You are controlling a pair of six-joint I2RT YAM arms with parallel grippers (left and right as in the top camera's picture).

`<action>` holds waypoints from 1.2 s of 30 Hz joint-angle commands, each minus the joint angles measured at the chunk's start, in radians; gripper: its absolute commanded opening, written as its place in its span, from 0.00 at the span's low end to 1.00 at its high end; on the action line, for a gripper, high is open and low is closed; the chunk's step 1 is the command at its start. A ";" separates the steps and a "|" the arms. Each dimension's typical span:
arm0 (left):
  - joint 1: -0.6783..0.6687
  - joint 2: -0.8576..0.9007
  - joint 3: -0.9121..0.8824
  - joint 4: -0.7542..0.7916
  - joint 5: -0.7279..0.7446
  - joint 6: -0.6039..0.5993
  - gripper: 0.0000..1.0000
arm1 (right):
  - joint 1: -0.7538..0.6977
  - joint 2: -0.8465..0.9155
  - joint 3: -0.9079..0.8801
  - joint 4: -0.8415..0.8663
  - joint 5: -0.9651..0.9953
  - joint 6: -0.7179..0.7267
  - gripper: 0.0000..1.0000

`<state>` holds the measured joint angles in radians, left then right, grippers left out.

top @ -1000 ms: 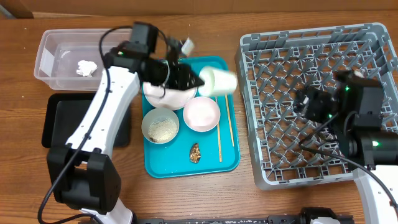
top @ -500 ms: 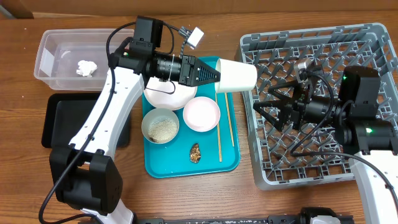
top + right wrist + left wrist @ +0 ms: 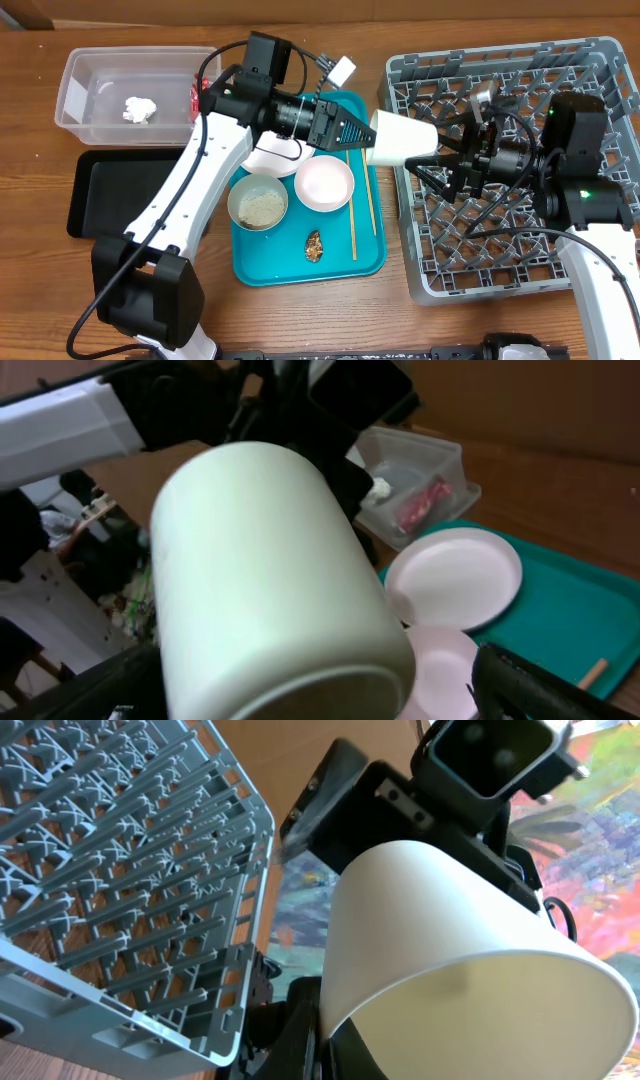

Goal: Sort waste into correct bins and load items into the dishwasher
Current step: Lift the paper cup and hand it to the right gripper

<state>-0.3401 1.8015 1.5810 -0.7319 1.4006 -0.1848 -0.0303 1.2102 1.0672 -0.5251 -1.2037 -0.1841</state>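
Observation:
My left gripper (image 3: 366, 136) is shut on the rim of a white cup (image 3: 402, 138) and holds it sideways in the air at the left edge of the grey dish rack (image 3: 560, 250). The cup fills the left wrist view (image 3: 450, 950) and the right wrist view (image 3: 270, 580). My right gripper (image 3: 445, 160) is open, its fingers spread on either side of the cup's base (image 3: 320, 700). On the teal tray (image 3: 370, 255) are a white plate (image 3: 268, 158), a pink bowl (image 3: 324, 183), a bowl of rice (image 3: 258, 205), a brown scrap (image 3: 314, 245) and two chopsticks (image 3: 353, 215).
The clear tub (image 3: 90, 95) at the back left holds a white tissue (image 3: 138, 109) and a red wrapper (image 3: 190, 97). The black tray (image 3: 85, 195) lies in front of it. My left arm stretches over the teal tray.
My left arm has carried the cup right, from over the teal tray to the rack's edge. My right gripper has moved left and now has its open fingers around the cup's base.

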 commanded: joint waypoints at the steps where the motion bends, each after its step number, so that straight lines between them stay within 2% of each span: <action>1: -0.008 0.010 0.018 0.003 0.029 -0.007 0.04 | 0.001 -0.002 0.030 0.038 -0.117 -0.007 0.99; 4: -0.007 0.010 0.018 0.004 0.029 -0.014 0.04 | 0.001 -0.002 0.030 0.047 -0.162 -0.007 0.93; 7: -0.007 0.010 0.018 0.004 0.029 -0.014 0.04 | 0.001 -0.002 0.030 0.045 -0.176 -0.007 0.67; 8: -0.007 0.010 0.018 0.004 0.029 -0.014 0.04 | 0.001 -0.002 0.030 0.045 -0.179 -0.007 0.64; 20: -0.008 0.010 0.018 0.004 0.021 -0.023 0.04 | 0.001 -0.002 0.030 0.050 -0.186 -0.007 0.63; 24: -0.008 0.010 0.018 0.004 0.005 -0.023 0.04 | 0.001 -0.002 0.030 0.050 -0.185 -0.007 0.54; 28: -0.007 0.010 0.018 0.004 0.002 -0.022 0.05 | 0.001 -0.002 0.030 0.049 -0.185 -0.007 0.49; 32: -0.008 0.010 0.018 0.002 -0.028 -0.023 0.08 | 0.001 -0.002 0.030 0.049 -0.186 -0.006 0.49; 36: -0.008 0.010 0.018 0.000 -0.028 -0.029 0.04 | 0.001 -0.002 0.030 0.049 -0.186 -0.006 0.49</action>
<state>-0.3408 1.8015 1.5810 -0.7322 1.4250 -0.1925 -0.0376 1.2114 1.0672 -0.4831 -1.3354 -0.1841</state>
